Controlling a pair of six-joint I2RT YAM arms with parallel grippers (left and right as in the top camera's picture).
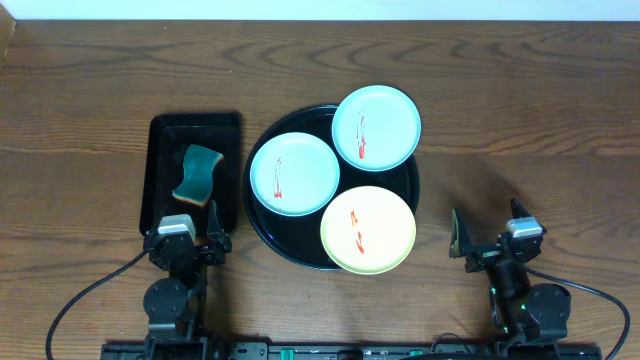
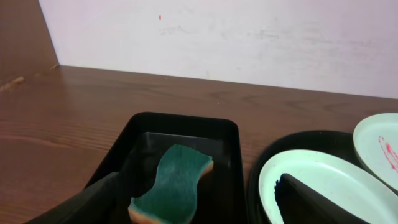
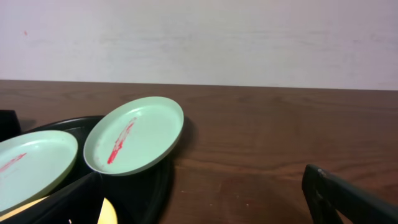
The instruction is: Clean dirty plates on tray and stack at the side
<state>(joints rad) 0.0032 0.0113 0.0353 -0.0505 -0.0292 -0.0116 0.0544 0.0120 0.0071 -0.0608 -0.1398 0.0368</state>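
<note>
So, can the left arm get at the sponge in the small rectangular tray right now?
Probably yes. The left pincer is open at the near end of the rectangular tray, and the sponge lies just ahead with nothing on it or in between.

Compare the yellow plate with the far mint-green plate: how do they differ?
The yellow plate sits at the near edge of the round black tray; the far mint-green plate sits at its far edge. The yellow plate's smears are short and broken; the far mint-green plate's is one long streak. Both are round, shallow, red-smeared and overhang the rim.
</note>
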